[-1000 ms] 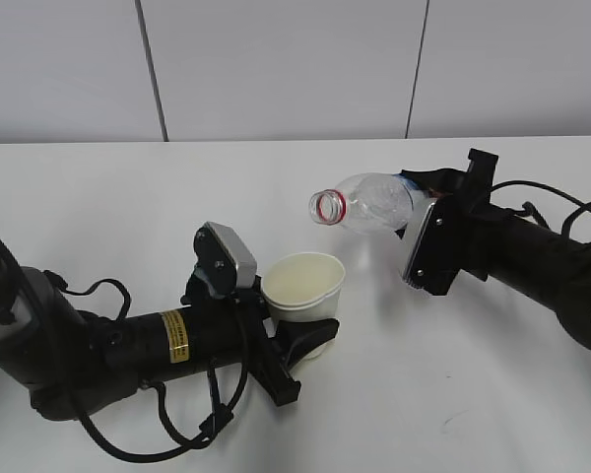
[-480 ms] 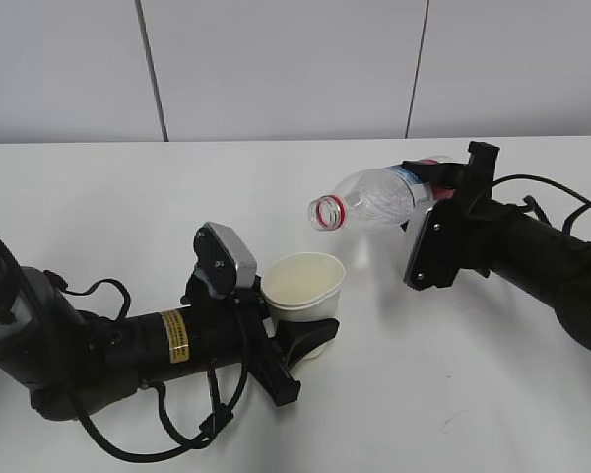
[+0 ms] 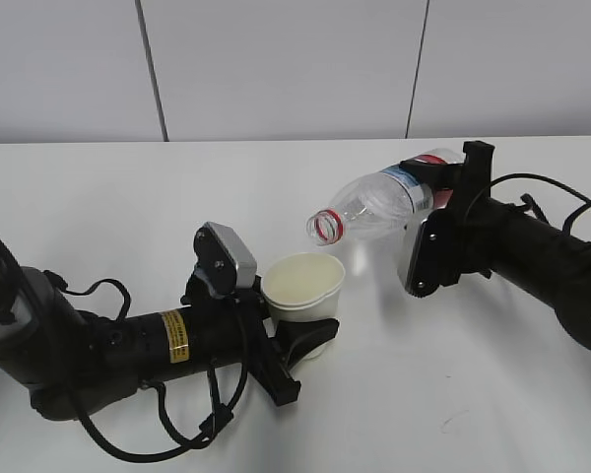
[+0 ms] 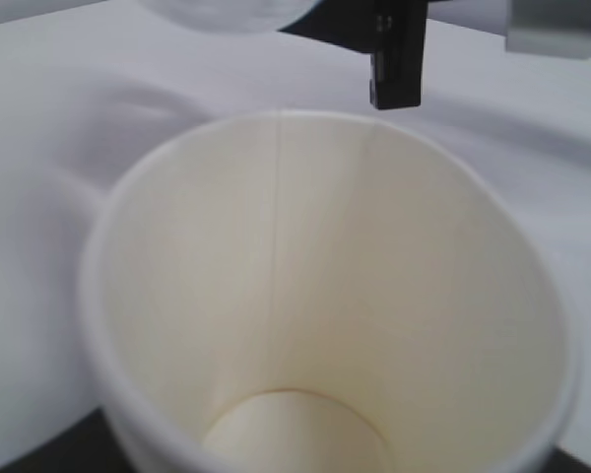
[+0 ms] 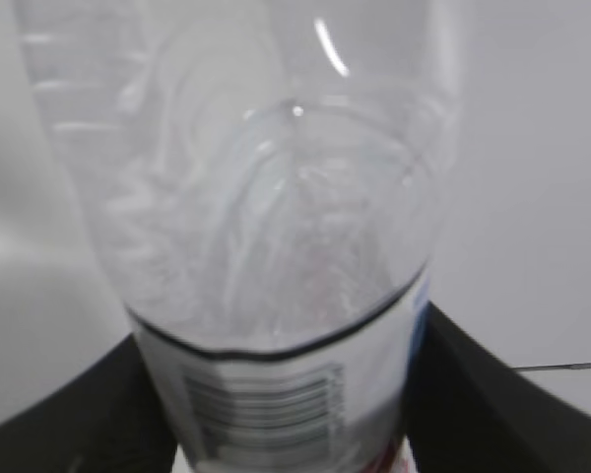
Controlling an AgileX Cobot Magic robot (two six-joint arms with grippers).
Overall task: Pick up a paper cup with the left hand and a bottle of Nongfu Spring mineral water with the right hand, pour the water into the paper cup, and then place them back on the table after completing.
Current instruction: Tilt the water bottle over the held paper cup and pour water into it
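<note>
My left gripper [image 3: 294, 347] is shut on a white paper cup [image 3: 303, 289] and holds it upright just above the white table [image 3: 108, 197]. In the left wrist view the cup [image 4: 315, 296] fills the frame; its inside looks dry. My right gripper [image 3: 433, 192] is shut on a clear, uncapped Nongfu Spring bottle [image 3: 374, 205], tilted with its red-ringed mouth [image 3: 325, 227] down to the left, just above the cup's far rim. In the right wrist view the bottle [image 5: 266, 227] hides most else; black fingers [image 5: 79, 394] flank its label. No water stream shows.
A white panelled wall [image 3: 276, 69] stands behind the table. Black cables [image 3: 158, 434] trail from the left arm at the front left, and a cable [image 3: 552, 197] loops by the right arm at the far right.
My right gripper has tipped the bottle further: its mouth has dropped and moved closer to the cup's rim. The left arm and the cup have stayed still.
</note>
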